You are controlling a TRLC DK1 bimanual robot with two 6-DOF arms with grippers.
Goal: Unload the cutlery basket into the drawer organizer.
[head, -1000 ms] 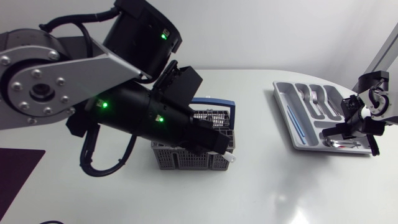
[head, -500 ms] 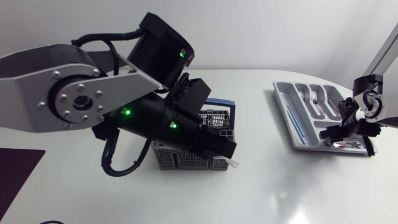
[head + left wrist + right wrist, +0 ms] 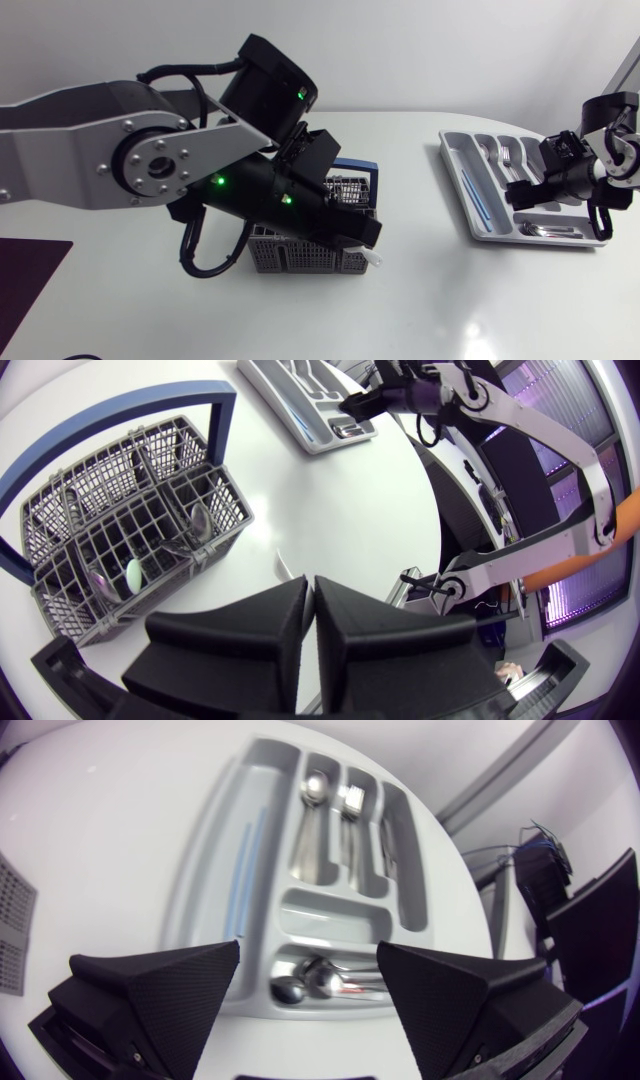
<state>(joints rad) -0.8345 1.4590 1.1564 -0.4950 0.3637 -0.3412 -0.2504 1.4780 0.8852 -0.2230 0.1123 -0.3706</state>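
Cutlery basket [image 3: 300, 258] sits at the middle of the head view, a grey mesh box with a blue handle arching over it, largely hidden under the left arm. The left wrist view shows spoons [image 3: 197, 520] lying low in its cells, bowls up.

They look stiff, light and slick. The neck just under the bowl is probably the best place to pinch, since the handles sit down in the mesh. The cells are narrow for broad wedge fingers, and the basket itself looks light enough to slide or tip if a piece snags.

The left end effector [image 3: 310, 595] hangs just beside the basket with its fingers pressed to a thin slit. A white sliver shows at the tips, and I cannot tell whether it is pinched. The right end effector [image 3: 308, 946] is spread wide and empty over the drawer organizer [image 3: 330, 912], which lies at the right of the head view near the curved edge of the surface [image 3: 430, 300].

Room is best across the open stretch between basket and organizer — the blue handle and the organizer's rim are the edges to mind.
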